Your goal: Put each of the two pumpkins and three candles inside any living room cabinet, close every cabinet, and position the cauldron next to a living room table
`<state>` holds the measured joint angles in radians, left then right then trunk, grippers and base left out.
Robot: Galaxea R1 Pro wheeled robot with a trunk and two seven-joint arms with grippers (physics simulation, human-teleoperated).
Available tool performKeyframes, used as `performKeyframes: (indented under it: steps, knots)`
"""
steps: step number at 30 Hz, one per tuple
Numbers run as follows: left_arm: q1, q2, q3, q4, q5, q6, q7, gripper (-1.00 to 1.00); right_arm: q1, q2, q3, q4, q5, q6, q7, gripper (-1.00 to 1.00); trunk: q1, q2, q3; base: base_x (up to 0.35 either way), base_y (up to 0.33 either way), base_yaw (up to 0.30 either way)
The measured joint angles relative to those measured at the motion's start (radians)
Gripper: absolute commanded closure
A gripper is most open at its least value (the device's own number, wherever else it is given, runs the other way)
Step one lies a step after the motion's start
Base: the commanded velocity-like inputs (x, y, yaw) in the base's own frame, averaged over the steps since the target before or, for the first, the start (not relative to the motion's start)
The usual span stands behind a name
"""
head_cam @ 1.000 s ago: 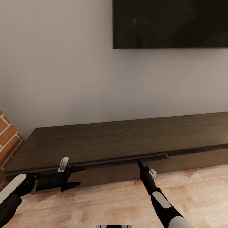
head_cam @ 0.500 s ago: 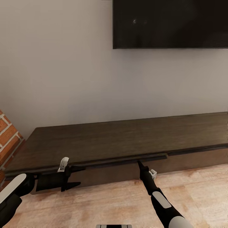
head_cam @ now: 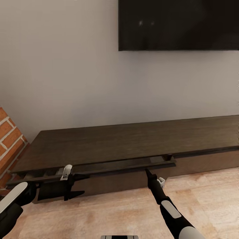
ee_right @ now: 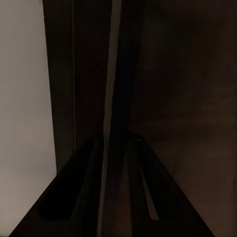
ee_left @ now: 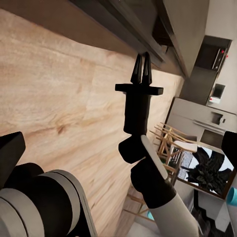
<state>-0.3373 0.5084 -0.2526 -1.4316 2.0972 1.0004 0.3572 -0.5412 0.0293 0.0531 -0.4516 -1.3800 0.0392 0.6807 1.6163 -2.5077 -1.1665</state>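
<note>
Cabinet (head_cam: 132,146): long, low and dark brown, standing against the pale wall under the TV (head_cam: 179,25); its slab top is bare.
Left front (head_cam: 109,179): pulled a little way out from under the slab top, with a dark gap showing behind its upper edge.
Right front (head_cam: 205,162): flush with the cabinet body.
Right gripper (head_cam: 146,171): its tip is at the upper edge of the left front, near that front's right end; in the right wrist view the two fingers (ee_right: 89,192) sit on either side of the thin edge, gripping it.
Left gripper (head_cam: 81,184): jaws spread and holding nothing, just in front of the left front's left part, one finger by the upper edge and one lower down.
Floor (head_cam: 116,212): light wood planks in front of the cabinet.
Brick (head_cam: 8,139): a red brick face at the cabinet's left end.
Left wrist view: the right gripper (ee_left: 140,69) points at the cabinet edge above the plank floor.
</note>
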Motion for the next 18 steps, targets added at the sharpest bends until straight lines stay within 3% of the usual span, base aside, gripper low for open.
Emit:
performKeyframes:
  steps: [18]
  knots:
    - [0.000,0.000,0.000,0.000,0.000,-0.001,0.000,-1.00,0.000,-0.001,-0.007,0.005,-0.005,-0.008,0.007,1.00,0.000,0.000,0.000,-0.074,0.000,0.000]
